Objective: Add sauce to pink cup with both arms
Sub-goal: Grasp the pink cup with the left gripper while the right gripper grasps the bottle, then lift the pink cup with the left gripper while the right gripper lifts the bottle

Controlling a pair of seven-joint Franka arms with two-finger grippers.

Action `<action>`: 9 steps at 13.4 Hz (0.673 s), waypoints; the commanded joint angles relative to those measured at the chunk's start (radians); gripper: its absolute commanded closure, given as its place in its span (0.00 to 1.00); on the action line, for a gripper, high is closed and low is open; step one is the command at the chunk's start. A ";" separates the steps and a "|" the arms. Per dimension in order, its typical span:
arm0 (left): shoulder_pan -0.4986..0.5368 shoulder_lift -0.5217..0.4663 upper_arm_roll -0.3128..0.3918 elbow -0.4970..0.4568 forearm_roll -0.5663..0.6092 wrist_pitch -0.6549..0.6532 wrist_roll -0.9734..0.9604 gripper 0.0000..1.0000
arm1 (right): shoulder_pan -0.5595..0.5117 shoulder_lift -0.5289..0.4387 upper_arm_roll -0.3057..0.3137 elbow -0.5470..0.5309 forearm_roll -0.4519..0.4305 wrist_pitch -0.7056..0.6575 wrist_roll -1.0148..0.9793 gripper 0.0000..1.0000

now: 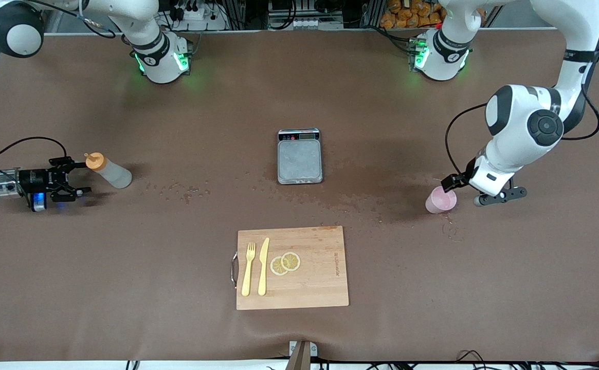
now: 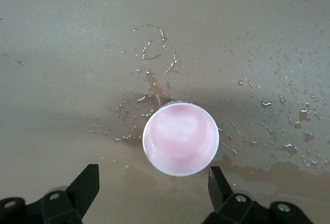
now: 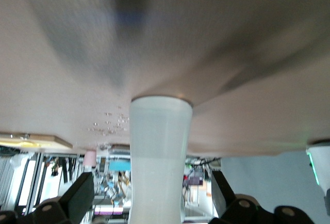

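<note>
The sauce bottle [image 1: 111, 173], whitish with an orange cap, stands on the table at the right arm's end. My right gripper [image 1: 84, 177] lies level beside it, open, with the bottle's body [image 3: 160, 146] just ahead of the spread fingers, not yet between them. The pink cup [image 1: 440, 200] stands upright at the left arm's end, in a patch of water drops. My left gripper [image 1: 476, 189] hangs over the table, higher than the cup, pointing down. Seen from the left wrist, the cup [image 2: 180, 137] sits just ahead of the open left gripper [image 2: 152, 185], not between its fingers [image 2: 85, 188].
A small scale with a grey tray [image 1: 300, 156] stands mid-table. Nearer the front camera lies a wooden cutting board [image 1: 320, 277] with a fork [image 1: 248, 269], a knife [image 1: 263, 266] and two lemon slices [image 1: 285, 263]. Water drops [image 1: 186, 191] dot the cloth between bottle and cup.
</note>
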 commanded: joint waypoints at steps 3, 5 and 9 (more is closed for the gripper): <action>0.005 0.084 -0.001 -0.006 -0.019 0.098 -0.010 0.10 | -0.014 0.040 0.012 0.017 0.039 -0.058 0.025 0.00; 0.005 0.104 -0.001 -0.006 -0.019 0.099 -0.011 0.18 | -0.011 0.054 0.012 0.017 0.038 -0.059 0.022 0.00; 0.009 0.137 0.000 0.002 -0.019 0.101 -0.011 0.59 | 0.002 0.062 0.026 -0.006 0.040 -0.064 0.014 0.00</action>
